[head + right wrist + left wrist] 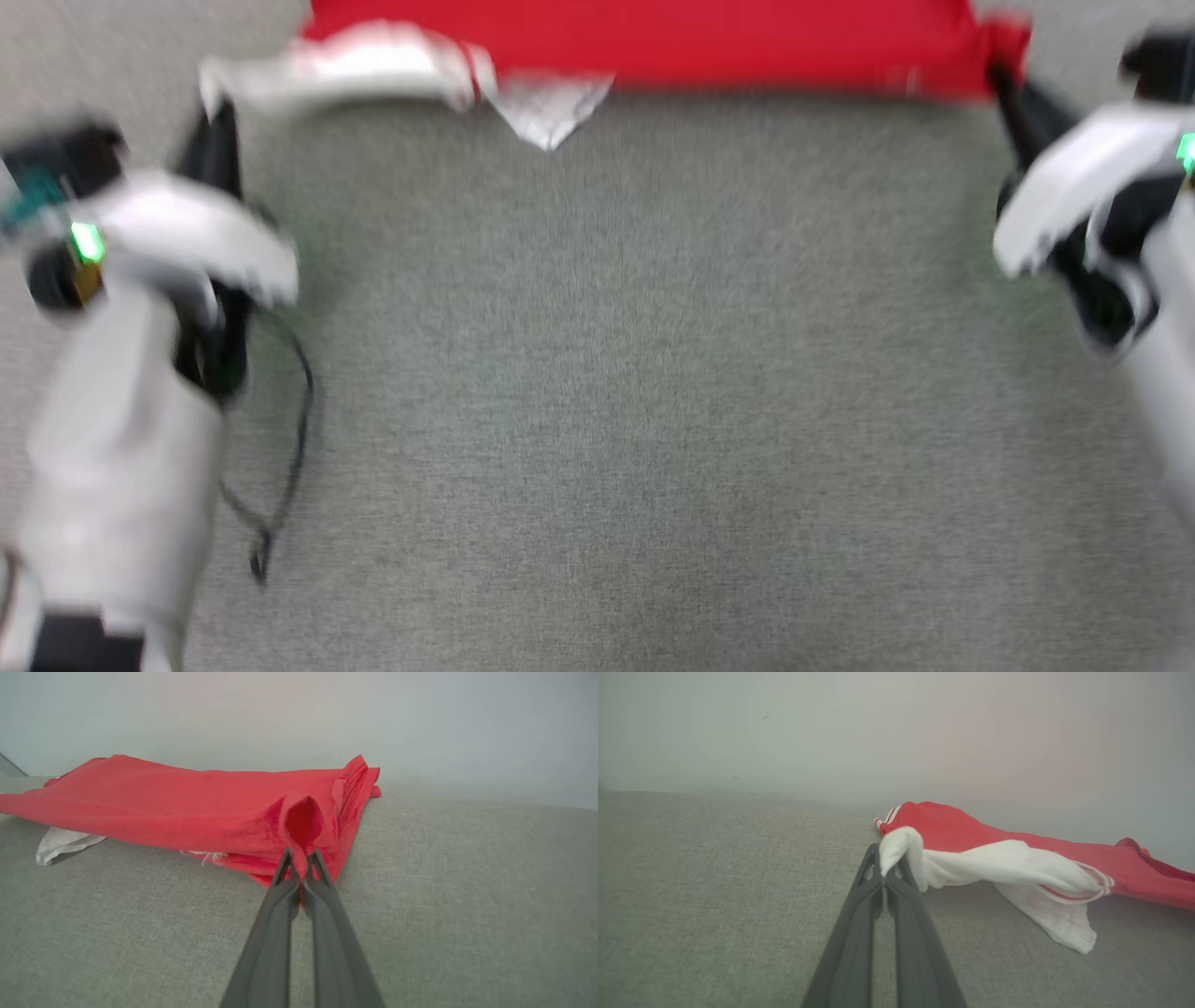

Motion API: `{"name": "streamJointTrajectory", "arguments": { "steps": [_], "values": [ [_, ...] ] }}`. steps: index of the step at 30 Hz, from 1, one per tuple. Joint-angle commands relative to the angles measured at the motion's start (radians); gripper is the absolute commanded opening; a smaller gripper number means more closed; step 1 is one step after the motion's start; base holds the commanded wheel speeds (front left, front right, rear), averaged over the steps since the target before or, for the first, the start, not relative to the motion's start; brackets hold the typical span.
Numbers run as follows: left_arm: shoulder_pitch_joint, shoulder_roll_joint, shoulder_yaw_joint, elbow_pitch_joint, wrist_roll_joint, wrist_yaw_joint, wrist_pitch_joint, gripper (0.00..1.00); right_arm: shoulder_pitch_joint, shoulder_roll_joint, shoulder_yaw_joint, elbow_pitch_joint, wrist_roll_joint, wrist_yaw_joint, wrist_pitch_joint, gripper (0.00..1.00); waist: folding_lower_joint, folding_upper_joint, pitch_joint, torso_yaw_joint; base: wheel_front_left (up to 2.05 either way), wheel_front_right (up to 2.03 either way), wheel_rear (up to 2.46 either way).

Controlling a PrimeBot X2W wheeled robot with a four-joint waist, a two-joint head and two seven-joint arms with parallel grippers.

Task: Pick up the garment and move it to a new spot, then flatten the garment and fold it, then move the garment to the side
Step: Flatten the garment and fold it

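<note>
Grey woven surface (597,420), pale wall (831,728)

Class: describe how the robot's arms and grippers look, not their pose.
The left arm and right arm have rounded white shells over black joints, with a small green light at each wrist. A thin black cable loops beside the left arm. The left gripper and right gripper each have two long, tapering dark grey fingers.

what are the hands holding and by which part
The shirt: left hand pinches its white sleeve, right hand pinches a red fold at the other end.
</note>
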Motion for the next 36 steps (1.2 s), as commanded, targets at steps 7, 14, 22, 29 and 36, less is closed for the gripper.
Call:
{"name": "streamJointTrajectory", "arguments": {
  "steps": [7, 14, 22, 29, 36],
  "values": [
    [0.309, 0.012, 0.053, -0.099, 0.016, 0.022, -0.007, 0.00, 0.213, -0.051, 0.050, -0.037, 0.088, -0.002, -0.007, 0.00, 0.0001, 0.0000, -0.196, -0.013, 0.00, 0.00, 0.00],
    [0.598, 0.008, 0.093, -0.253, 0.000, 0.073, -0.007, 0.00, 0.405, -0.100, 0.058, -0.090, 0.135, -0.002, -0.024, 0.00, 0.0001, 0.0000, -0.312, -0.005, 0.00, 0.00, 0.00],
    [0.891, 0.016, 0.117, -0.493, -0.043, 0.169, 0.077, 0.00, 0.642, -0.138, 0.000, -0.169, 0.122, -0.002, -0.056, 0.00, 0.0001, 0.0000, -0.389, 0.006, 0.00, 0.00, 0.00],
    [1.082, 0.032, 0.132, -0.686, -0.061, 0.267, 0.162, 0.00, 0.843, -0.134, -0.094, -0.280, 0.080, -0.002, -0.021, 0.00, 0.0001, 0.0000, -0.431, 0.012, 0.00, 0.00, 0.00],
    [1.215, 0.047, 0.148, -0.851, -0.078, 0.337, 0.228, 0.00, 1.023, -0.105, -0.246, -0.438, 0.006, -0.003, 0.062, 0.00, 0.0001, 0.0000, -0.450, 0.017, 0.00, 0.00, 0.00]
  ]
}}
